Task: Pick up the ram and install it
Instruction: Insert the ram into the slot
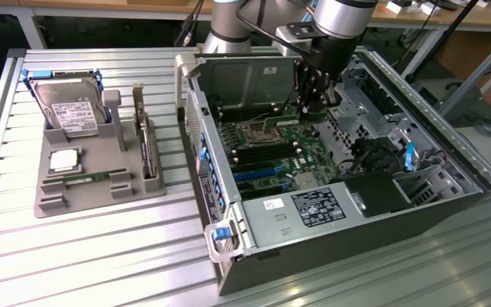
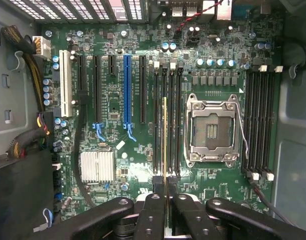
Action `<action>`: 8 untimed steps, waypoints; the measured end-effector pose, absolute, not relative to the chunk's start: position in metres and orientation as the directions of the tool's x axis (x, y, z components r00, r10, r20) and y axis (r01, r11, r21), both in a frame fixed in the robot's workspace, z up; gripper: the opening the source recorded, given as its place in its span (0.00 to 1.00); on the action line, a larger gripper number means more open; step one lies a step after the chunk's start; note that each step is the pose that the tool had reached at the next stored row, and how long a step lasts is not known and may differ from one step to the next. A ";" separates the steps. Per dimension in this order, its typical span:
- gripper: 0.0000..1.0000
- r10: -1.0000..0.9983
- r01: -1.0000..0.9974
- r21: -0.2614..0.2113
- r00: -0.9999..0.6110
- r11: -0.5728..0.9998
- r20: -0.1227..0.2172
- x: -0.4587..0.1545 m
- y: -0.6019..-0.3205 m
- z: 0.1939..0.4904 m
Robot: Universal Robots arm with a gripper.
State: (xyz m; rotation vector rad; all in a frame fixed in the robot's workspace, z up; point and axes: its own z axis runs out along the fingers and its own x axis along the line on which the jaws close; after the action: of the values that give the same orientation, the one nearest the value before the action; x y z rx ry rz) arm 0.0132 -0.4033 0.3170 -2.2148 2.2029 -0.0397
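Upper middle of exterior view, inside computer case (image 1: 357, 256) | gripper (image 1: 314, 112) jaws pinched the ram (image 1: 281, 120) | stick hung edge-on over memory slots (image 2: 156, 125) beside processor socket (image 2: 211, 131) | pickup done | seating looked unfinished, contact with slot couldn't be told

This looks like a robotics lab or workshop: a robot arm (image 1: 237, 19) reaches over a ribbed aluminium surface (image 1: 100, 256) that carries an open computer case (image 1: 331, 248) (its motherboard (image 2: 117, 150) laid bare) and a grey fixture (image 1: 92, 195) holding a hard drive (image 1: 73, 109). Wooden benches (image 1: 467, 22) with cables run along the back.
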 end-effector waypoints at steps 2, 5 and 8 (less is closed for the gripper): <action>0.13 -1.000 -1.000 -0.030 0.005 -0.005 0.006 0.013 -0.403 0.316; 0.13 -1.000 -1.000 -0.030 0.005 -0.005 0.006 0.013 -0.403 0.315; 0.13 -1.000 -1.000 -0.030 0.005 -0.005 0.006 0.013 -0.403 0.313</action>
State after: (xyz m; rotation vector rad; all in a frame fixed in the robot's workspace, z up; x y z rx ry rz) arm 0.0130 -0.4034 0.3128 -2.2148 2.2029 -0.0397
